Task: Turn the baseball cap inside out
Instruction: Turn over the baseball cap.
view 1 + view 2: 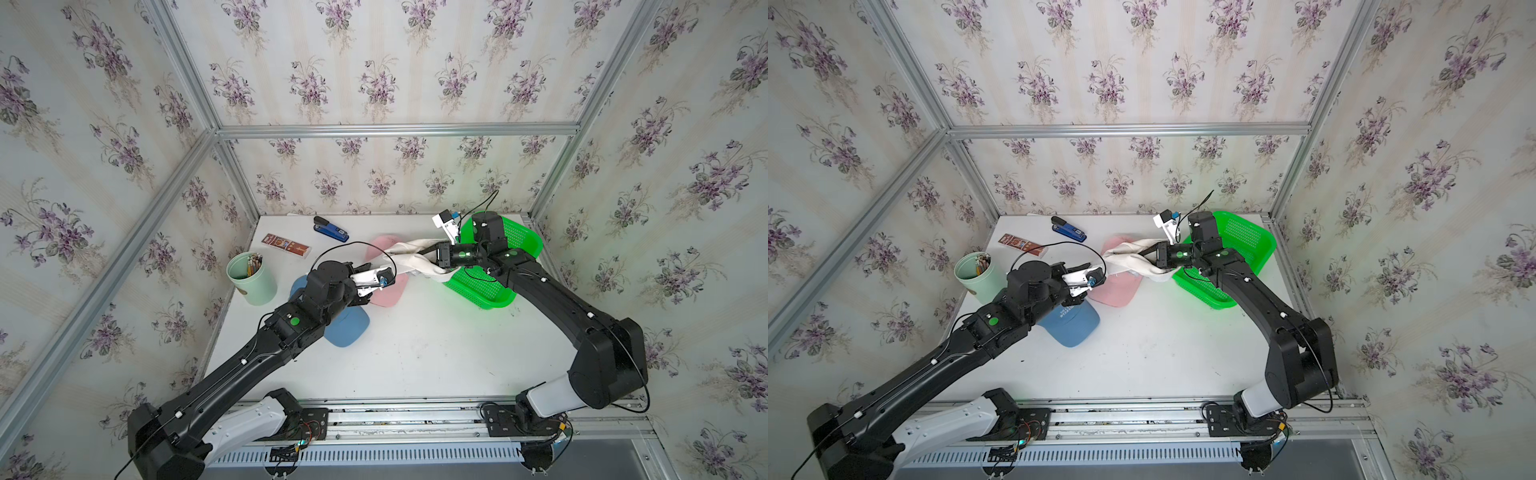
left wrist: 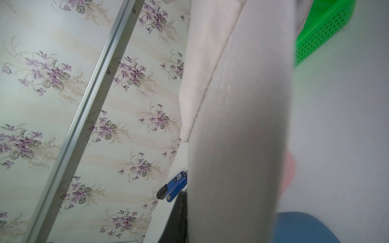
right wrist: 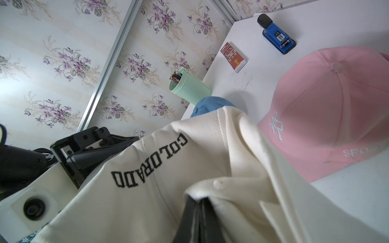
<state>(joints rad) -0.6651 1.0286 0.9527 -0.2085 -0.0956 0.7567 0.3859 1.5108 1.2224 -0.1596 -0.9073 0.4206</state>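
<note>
The baseball cap (image 1: 415, 257) (image 1: 1133, 259) is cream with black "COLORADO" lettering (image 3: 149, 162). It hangs stretched above the table between both grippers. My right gripper (image 1: 424, 252) (image 3: 199, 198) is shut, with a fold of the crown beside the top button pinched over its tips. My left gripper (image 1: 371, 266) (image 1: 1089, 266) comes from the opposite side and is shut on the cap's edge. In the left wrist view the cap (image 2: 237, 126) fills the middle and hides the jaws; only one dark finger (image 2: 179, 214) shows.
A pink cap (image 1: 388, 293) lies under the held one, and a blue cap (image 1: 347, 328) lies under the left arm. The green basket (image 1: 519, 241) is at the back right. A blue stapler (image 1: 330, 229), a small box (image 1: 286, 245) and a pencil cup (image 1: 251, 278) are at the back left.
</note>
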